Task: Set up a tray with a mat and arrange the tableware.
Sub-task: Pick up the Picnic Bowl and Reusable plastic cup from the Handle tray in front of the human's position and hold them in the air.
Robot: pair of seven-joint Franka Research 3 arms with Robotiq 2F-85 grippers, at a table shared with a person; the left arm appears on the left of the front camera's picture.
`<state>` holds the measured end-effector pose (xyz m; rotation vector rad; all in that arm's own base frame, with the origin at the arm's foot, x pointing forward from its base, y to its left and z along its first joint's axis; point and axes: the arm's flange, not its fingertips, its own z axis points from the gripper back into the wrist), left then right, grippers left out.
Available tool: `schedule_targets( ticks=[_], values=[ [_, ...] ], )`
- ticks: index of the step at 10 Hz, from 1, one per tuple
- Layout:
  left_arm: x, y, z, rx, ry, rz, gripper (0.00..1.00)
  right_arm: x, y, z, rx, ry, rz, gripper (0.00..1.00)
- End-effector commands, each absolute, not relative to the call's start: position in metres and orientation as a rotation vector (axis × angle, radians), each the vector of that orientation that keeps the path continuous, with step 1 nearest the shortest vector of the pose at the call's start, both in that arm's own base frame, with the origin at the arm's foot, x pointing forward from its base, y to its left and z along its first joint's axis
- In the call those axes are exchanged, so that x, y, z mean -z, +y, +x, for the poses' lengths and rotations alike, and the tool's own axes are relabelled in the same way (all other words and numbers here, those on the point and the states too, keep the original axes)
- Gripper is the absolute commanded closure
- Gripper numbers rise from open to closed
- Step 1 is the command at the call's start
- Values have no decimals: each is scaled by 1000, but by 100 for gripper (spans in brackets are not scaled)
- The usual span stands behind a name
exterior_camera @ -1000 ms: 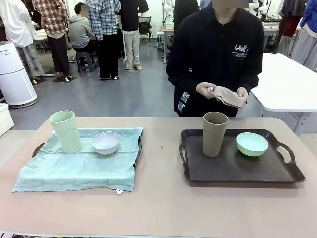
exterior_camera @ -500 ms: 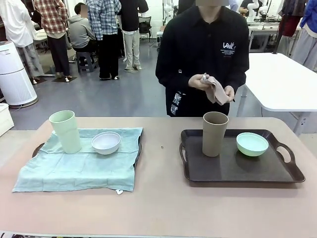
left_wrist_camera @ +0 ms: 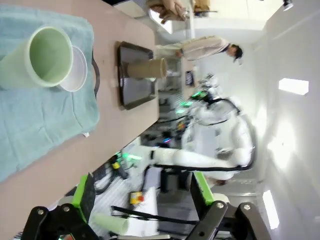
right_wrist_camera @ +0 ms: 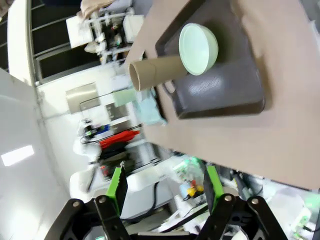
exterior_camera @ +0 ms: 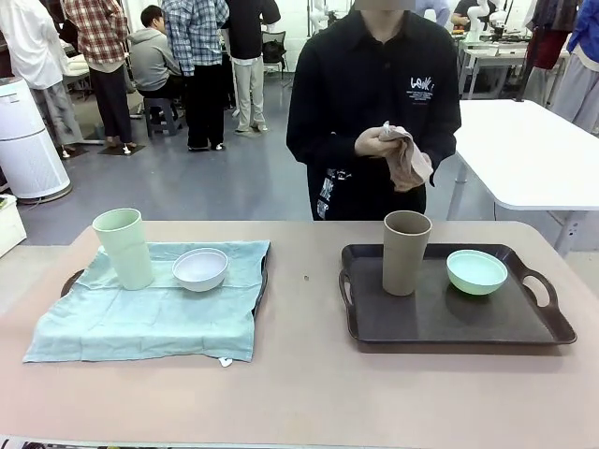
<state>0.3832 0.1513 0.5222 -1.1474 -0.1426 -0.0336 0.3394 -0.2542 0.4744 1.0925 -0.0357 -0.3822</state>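
Looking across the table (exterior_camera: 299, 393), we see the pale green cup (exterior_camera: 124, 248) and the white bowl (exterior_camera: 200, 268) standing on the light green mat (exterior_camera: 140, 323) draped over the left tray (exterior_camera: 71, 281). The brown cup (exterior_camera: 405, 253) and the mint bowl (exterior_camera: 476, 271) sit on the dark right tray (exterior_camera: 449, 323). The person at the far side holds a taupe cloth (exterior_camera: 408, 159) at chest height, and our left gripper (left_wrist_camera: 142, 192) and right gripper (right_wrist_camera: 165, 182) both have their fingers spread wide, holding nothing, well apart from the tableware.

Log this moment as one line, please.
left gripper open | right gripper open | green mat under pale green cup, white bowl | dark tray: brown cup, mint bowl, no mat | person holds tan cloth
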Motion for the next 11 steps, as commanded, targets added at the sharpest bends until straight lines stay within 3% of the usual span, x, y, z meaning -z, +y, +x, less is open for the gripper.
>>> schedule_targets(
  ticks=[1, 3, 5, 6, 7, 8, 11],
  values=[
    [-562, 65, 414, 194, -216, -852, 0, -520, -218, 373, 374, -102, 860, 19],
    [-577, -38, 434, 411, -385, -506, 0, -543, -186, 408, 382, -79, 584, 19],
    [-547, -131, 432, 740, -624, -136, 0, -531, -168, 437, 405, -37, 348, 19],
    [-524, -165, 418, 878, -588, -77, 0, -519, -163, 447, 413, 7, 318, 19],
    [-526, -165, 382, 801, -337, -450, 0, -554, -166, 431, 372, -127, 461, 19],
    [-563, -164, 421, 712, -404, -378, 0, -554, -166, 431, 372, -127, 461, 19],
    [-542, -180, 408, 764, -394, -377, 0, -549, -168, 436, 391, -108, 411, 19]
  ],
)
